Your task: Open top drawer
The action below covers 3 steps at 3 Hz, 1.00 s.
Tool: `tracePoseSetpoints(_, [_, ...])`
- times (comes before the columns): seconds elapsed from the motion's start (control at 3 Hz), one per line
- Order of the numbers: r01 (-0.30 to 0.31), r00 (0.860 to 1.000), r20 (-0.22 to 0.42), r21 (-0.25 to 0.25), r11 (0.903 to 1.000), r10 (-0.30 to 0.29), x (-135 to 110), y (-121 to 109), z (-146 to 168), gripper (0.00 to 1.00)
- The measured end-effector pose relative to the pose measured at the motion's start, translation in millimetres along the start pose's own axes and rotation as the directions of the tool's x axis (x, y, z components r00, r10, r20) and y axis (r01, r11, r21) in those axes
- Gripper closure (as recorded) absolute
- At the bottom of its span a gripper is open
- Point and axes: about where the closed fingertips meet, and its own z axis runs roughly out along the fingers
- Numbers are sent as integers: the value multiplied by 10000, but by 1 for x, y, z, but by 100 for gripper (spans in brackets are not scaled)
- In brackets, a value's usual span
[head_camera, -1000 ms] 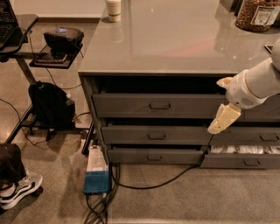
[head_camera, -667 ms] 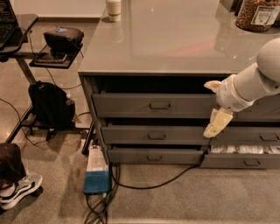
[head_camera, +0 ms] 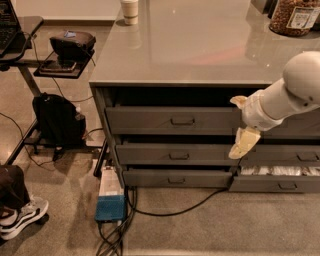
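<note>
- Under the grey countertop [head_camera: 200, 50], at the left stack of the cabinet, the top drawer [head_camera: 145, 120] stands a little pulled out; a dark gap shows above its front, and its small handle [head_camera: 182, 120] is in the middle of the front.
- At the right end of this drawer front is the gripper [head_camera: 236, 127], on a white arm [head_camera: 292, 90] that comes in from the right edge.
- Its two pale fingers stand apart, one up near the top edge of the front, the other [head_camera: 243, 142] pointing down toward the drawer below; nothing is between them.
- The gripper is well to the right of the handle and does not touch it.
- Below are two shallower drawers [head_camera: 150, 155], each out a little as well.
- At the lower right, another drawer [head_camera: 280, 184] is open, with pale things inside.
- On the countertop stand a cup [head_camera: 130, 10] at the back left and a jar [head_camera: 295, 15] at the back right.
- On the floor to the left are a black backpack [head_camera: 57, 120] and a blue and white box [head_camera: 110, 195] with cables.
</note>
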Motion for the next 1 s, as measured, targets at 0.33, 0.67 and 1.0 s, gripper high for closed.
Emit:
tracePoseSetpoints(0.33, [-302,9990,-322,298,9991,312,11,-7,41,0])
tracePoseSetpoints(0.67, [-342,9982,-465,745,9966,378,18,-21,73,0])
tracePoseSetpoints(1.0, [-295,9972,-648,1147,9930,371,21,-37,101,0])
